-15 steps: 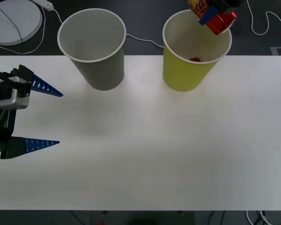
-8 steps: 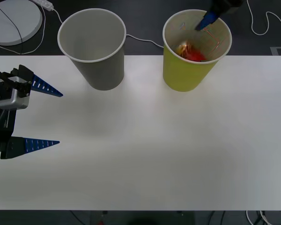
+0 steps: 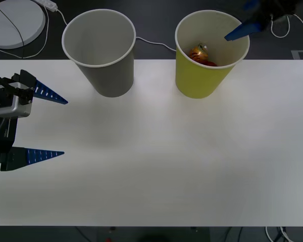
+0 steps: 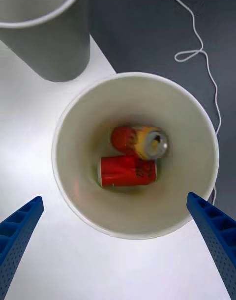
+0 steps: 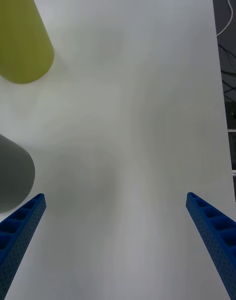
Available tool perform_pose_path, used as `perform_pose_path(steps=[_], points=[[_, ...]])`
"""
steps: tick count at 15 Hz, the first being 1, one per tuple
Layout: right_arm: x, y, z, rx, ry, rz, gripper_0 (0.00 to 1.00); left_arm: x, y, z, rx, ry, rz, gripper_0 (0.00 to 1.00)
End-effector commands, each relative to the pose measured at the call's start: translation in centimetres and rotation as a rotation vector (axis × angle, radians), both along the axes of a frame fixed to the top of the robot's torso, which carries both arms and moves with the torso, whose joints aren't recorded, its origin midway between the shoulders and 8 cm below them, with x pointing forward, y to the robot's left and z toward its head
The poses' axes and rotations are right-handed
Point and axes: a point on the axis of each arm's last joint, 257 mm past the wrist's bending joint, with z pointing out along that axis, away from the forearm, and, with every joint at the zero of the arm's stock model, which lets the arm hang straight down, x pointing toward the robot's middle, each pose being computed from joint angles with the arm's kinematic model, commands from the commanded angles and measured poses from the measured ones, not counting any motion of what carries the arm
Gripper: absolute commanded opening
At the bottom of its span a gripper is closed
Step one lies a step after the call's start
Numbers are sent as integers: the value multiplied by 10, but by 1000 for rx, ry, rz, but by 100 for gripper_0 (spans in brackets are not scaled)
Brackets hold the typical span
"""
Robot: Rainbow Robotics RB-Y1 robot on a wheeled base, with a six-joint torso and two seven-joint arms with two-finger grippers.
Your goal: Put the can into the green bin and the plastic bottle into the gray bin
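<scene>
Right wrist view is showing the right gripper (image 4: pixel 118 246) hanging above the green bin (image 4: pixel 73 192) with its blue ribbed fingers (image 4: pixel 19 231) spread wide apart and holding nothing. Directly below, the can (image 4: pixel 142 141) is lying on its side at the bottom of the green bin, gold top turned toward the bin wall. A second can (image 4: pixel 129 171), red all over, is lying just beside it, the two appearing to touch along their sides. In the front view, the right gripper (image 3: pixel 250 20) is sitting at the far right, over the far rim of the green bin (image 3: pixel 199 80), and the can (image 3: pixel 198 52) is showing as a gold and red patch deep inside.

The gray bin (image 3: pixel 108 75) is standing upright on the table (image 3: pixel 156 161) to the left of the green bin, apart from it, near the table's far edge. Its pale inside is showing no contents from the front view. The gray bin (image 4: pixel 44 44) is also appearing in the right wrist view, beside the green one.

The left gripper (image 3: pixel 55 126) is resting over the table's left side, well apart from both bins, fingers parked wide and gripping nothing. In the left wrist view its fingers (image 5: pixel 19 231) are framing bare table (image 5: pixel 137 133), with the green bin (image 5: pixel 22 39) and gray bin (image 5: pixel 12 177) at the edge.

Behind the table, a white cable (image 3: pixel 151 43) is running across the dark floor, and a round white disc (image 3: pixel 15 22) is lying at the far left.
</scene>
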Motion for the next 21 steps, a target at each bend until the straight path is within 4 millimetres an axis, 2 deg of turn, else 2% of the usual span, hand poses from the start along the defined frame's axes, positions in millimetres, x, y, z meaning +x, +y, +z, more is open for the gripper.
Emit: perform_pose_path(steps=[1, 6, 10, 15, 21], points=[[-26, -8, -1, 39, -35, 81, 100, 0, 0, 0, 0, 0, 0, 100], [-73, -26, -17, 19, -128, 242, 100, 0, 0, 0, 0, 0, 0, 100], [-106, -39, -43, -18, -160, 345, 100, 0, 0, 0, 0, 0, 0, 100], [-137, -52, -74, -19, -148, 436, 100, 0, 0, 0, 0, 0, 0, 100], [-164, -71, -109, -49, -128, 489, 100, 0, 0, 0, 0, 0, 0, 100]])
